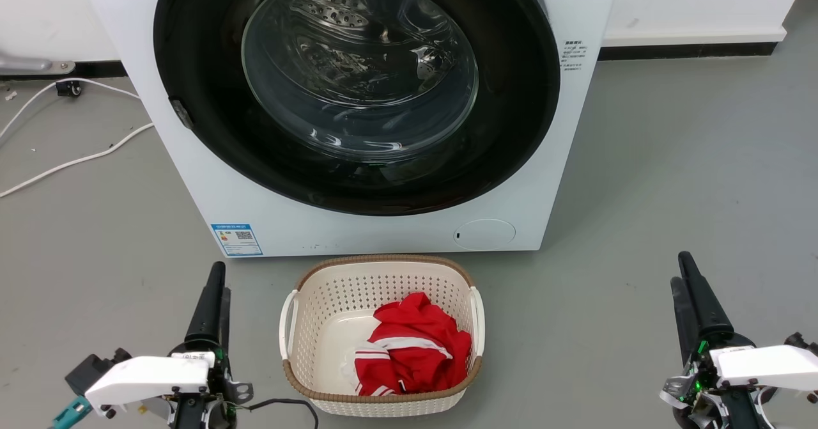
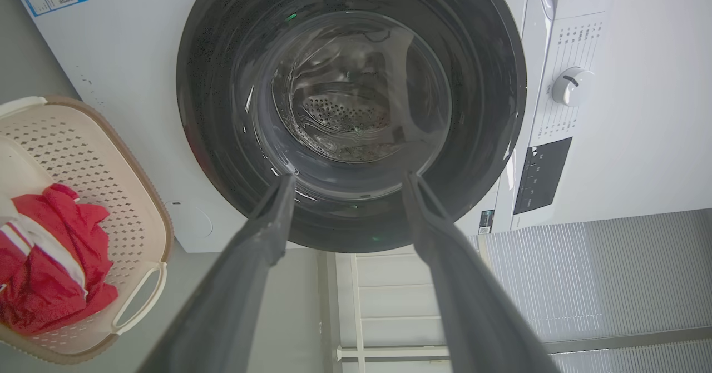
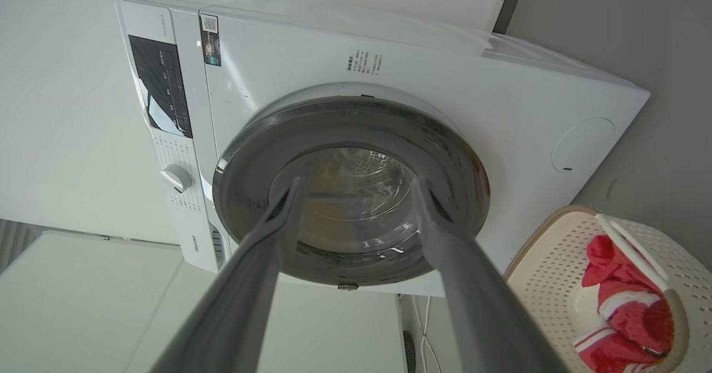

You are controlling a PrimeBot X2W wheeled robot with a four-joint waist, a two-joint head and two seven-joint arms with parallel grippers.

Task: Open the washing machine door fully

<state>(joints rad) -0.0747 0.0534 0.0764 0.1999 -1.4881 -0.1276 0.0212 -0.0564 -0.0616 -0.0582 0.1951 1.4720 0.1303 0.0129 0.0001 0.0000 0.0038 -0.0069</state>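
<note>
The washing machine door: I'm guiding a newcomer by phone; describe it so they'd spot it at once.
Find the white washing machine behind the laundry basket. The washing machine door is the glossy black ring covering most of its front. Unlike the small white flap, it has a bulging clear glass centre.

The left gripper (image 1: 219, 277) sits at the lower left of the head view. Its two long dark fingers point up that view, one nearly hidden behind the other from this angle. In the left wrist view those fingers (image 2: 261, 234) stand clearly apart. The left wrist (image 1: 150, 378) is a white housing lying roughly level. The right gripper (image 1: 681, 270) sits at the lower right, leaning slightly leftward, its fingers (image 3: 461, 262) likewise spread. The white right wrist (image 1: 760, 360) carries a small green light (image 1: 698, 384).
</note>
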